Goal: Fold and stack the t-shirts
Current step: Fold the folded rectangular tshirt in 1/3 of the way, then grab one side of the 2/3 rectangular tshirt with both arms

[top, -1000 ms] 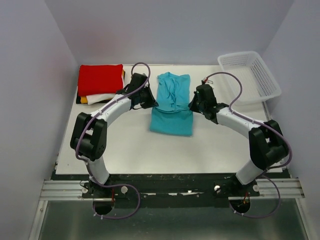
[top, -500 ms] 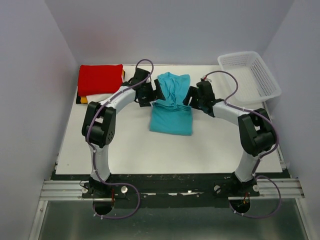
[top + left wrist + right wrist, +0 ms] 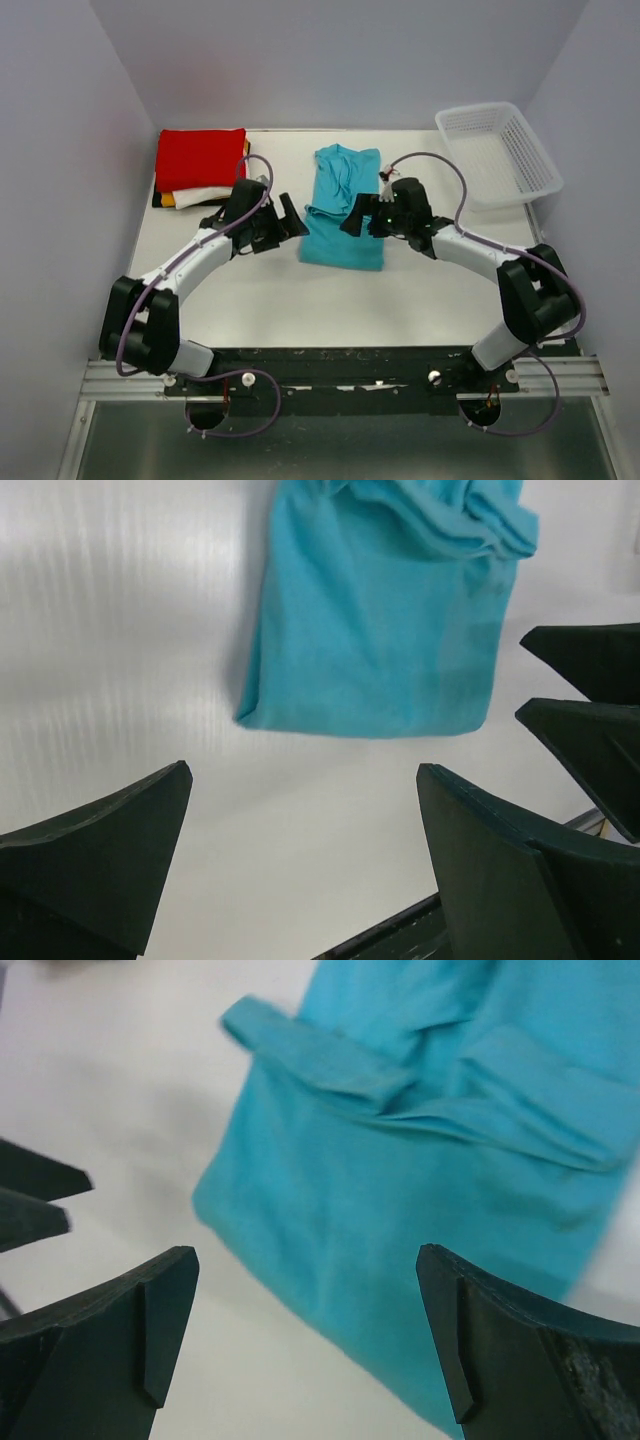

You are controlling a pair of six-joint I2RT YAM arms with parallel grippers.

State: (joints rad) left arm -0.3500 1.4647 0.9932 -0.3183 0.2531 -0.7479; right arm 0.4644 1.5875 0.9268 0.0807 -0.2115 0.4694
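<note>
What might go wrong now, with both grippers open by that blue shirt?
The turquoise t-shirt is bunched and wrinkled in its far half, so a next fold could come out crooked. The left gripper and right gripper hang open near its middle, close together; they might bump if both reach inward. The folded stack has layers poking out under the red one, so another shirt may sit lopsided.

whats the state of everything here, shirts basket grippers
blue shirt: partly folded into a strip, rumpled at the far end, lying free
stack: folded shirts, red on top
basket: upright, looks empty
left gripper: open, holding nothing
right gripper: open, holding nothing
</note>
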